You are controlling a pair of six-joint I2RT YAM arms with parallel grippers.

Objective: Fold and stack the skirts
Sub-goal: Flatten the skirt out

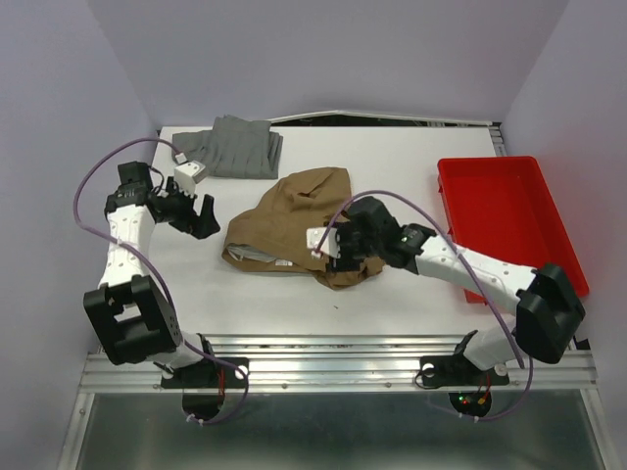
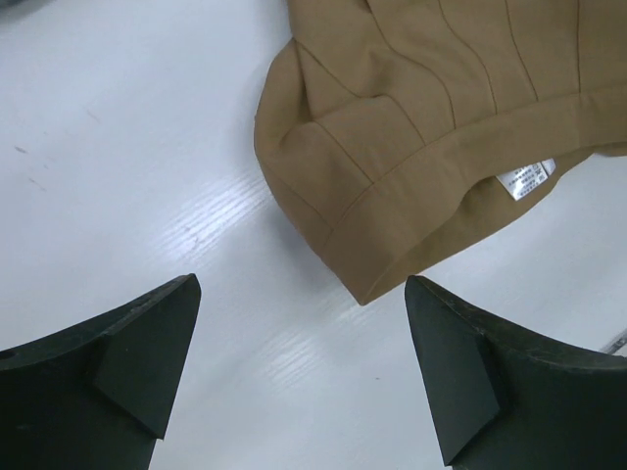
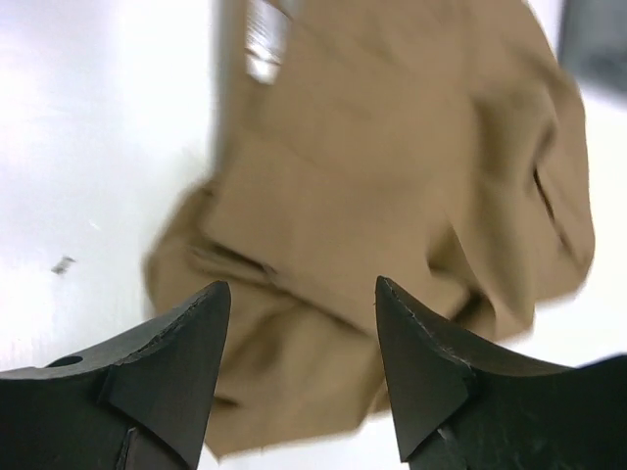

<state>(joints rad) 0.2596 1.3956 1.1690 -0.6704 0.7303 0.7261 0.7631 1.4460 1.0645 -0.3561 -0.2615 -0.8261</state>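
Hovering my right gripper (image 3: 302, 364) over lower right corner of brown skirt (image 1: 294, 220), mid-frame in top view; jaws spread, rumpled cloth beneath them, nothing pinched. My left gripper (image 2: 302, 367) also parted and empty, above bare table (image 1: 392, 157), just beside skirt's edge, left of centre in top view. White label (image 2: 526, 179) showing at skirt's edge, right side of left wrist view. Gray skirt (image 1: 240, 147) lying at upper left of top view. Red tray (image 1: 509, 211) at right edge, apart from both skirts.

Two skirts, one brown skirt (image 1: 294, 211) and one grey skirt (image 1: 240, 147); one red tray (image 1: 500, 211)
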